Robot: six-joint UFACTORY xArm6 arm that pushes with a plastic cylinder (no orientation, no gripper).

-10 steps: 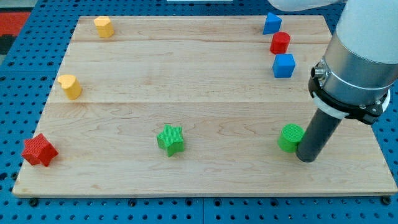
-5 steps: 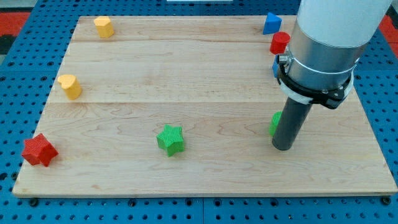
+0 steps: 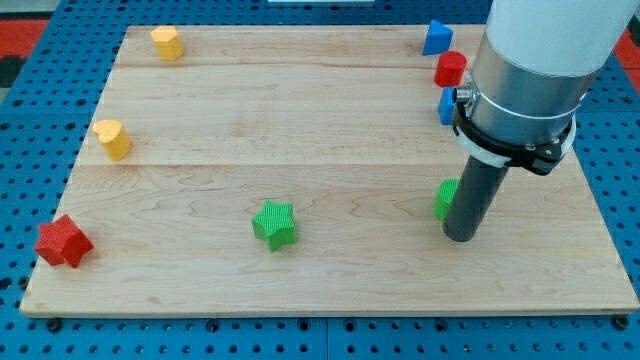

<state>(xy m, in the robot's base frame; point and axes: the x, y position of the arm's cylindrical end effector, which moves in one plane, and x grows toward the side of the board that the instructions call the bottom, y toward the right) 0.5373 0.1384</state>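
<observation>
The tip [image 3: 459, 237] touches a green block [image 3: 445, 198] half hidden behind the rod. A green star [image 3: 274, 223] lies well apart toward the view's left. No claw shows.

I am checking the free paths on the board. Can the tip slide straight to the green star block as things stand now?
Probably yes. My tip sits at the view's right, against a green block; the bare wood between it and the green star holds no other block.
</observation>
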